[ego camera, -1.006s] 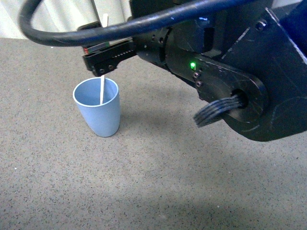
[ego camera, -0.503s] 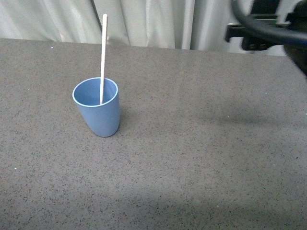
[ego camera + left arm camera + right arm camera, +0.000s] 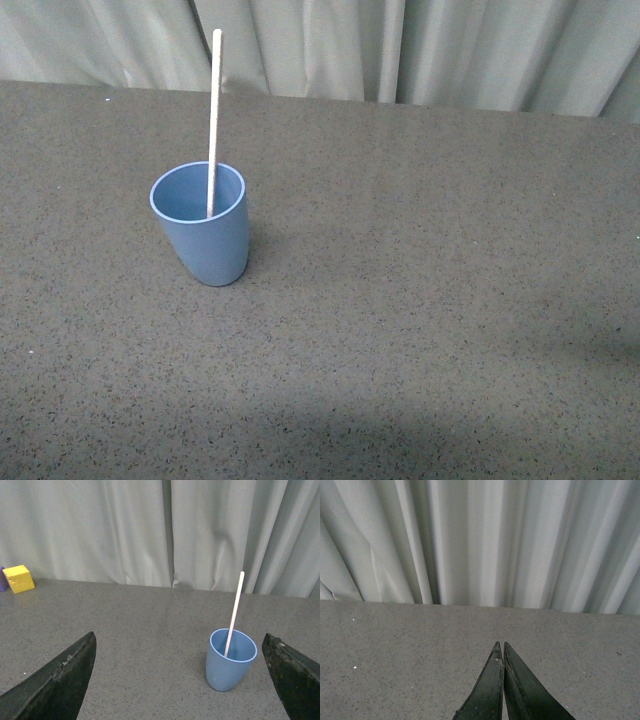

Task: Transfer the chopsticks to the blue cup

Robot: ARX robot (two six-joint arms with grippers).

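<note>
The arm has withdrawn from the front view. The stick [image 3: 213, 110] stands nearly upright in the cup [image 3: 205, 245], its upper part projecting above the rim. The left gripper [image 3: 178, 635] is spread wide and empty; the right gripper [image 3: 499, 647] is closed on nothing.

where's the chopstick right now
In the front view the chopstick stands nearly upright inside the blue cup, left of centre on the grey table, its top end reaching up against the curtain behind.
</note>
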